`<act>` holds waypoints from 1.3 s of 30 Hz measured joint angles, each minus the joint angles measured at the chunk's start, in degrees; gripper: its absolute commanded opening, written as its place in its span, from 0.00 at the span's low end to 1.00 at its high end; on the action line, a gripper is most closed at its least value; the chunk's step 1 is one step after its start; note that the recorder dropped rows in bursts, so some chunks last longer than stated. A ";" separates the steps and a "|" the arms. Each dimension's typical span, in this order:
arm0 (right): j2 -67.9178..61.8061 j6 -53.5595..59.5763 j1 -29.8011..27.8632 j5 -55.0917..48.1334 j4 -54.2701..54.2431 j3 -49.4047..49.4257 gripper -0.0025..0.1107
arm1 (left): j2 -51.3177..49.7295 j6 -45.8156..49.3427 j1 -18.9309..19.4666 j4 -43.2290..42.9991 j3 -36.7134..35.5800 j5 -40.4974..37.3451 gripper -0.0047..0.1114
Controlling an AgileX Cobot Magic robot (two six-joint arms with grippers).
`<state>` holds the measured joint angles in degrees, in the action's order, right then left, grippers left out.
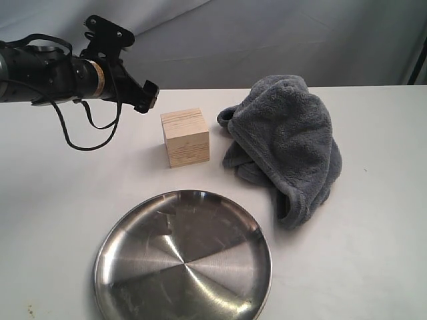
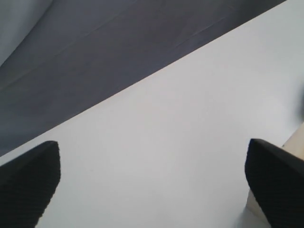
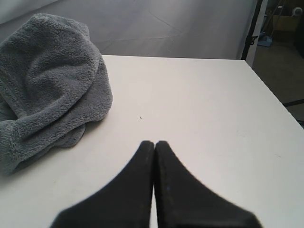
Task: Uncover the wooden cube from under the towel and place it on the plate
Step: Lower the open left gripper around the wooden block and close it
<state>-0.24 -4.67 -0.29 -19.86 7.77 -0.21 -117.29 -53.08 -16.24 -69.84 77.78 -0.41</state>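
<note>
The wooden cube [image 1: 185, 137] stands bare on the white table, just behind the steel plate [image 1: 183, 259]. The dark-grey towel [image 1: 285, 143] lies crumpled to the cube's right, off the cube. My left gripper [image 1: 148, 97] hovers above and just left of the cube, its fingers [image 2: 31, 180] wide apart with only table between them; a pale sliver of the cube [image 2: 297, 142] shows beside one finger. My right gripper [image 3: 155, 142] is shut with nothing in it, low over the table to the right of the towel [image 3: 47, 90]; it is outside the exterior view.
A grey backdrop [image 1: 267, 40] hangs behind the table's far edge. The table's right edge [image 3: 273, 99] drops to a floor with a stand and clutter. A black cable [image 1: 87, 133] loops under the left arm.
</note>
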 measured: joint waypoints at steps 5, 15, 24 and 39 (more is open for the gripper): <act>0.00 0.00 0.00 0.00 0.00 0.00 0.02 | 0.00 0.51 0.00 0.00 0.00 0.41 0.94; 0.00 0.00 0.00 0.00 0.00 0.00 0.02 | 0.00 -0.13 0.00 -12.21 0.00 7.63 0.94; 0.00 0.00 0.00 0.00 0.00 0.00 0.02 | 0.86 -9.79 0.09 -28.95 0.00 18.87 0.94; 0.00 0.00 0.00 0.00 0.00 0.00 0.02 | 0.74 -10.60 0.13 -30.22 0.00 24.62 0.94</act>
<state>-0.24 -4.67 -0.29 -19.86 7.77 -0.21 -116.55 -63.69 -16.11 -100.06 77.78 24.21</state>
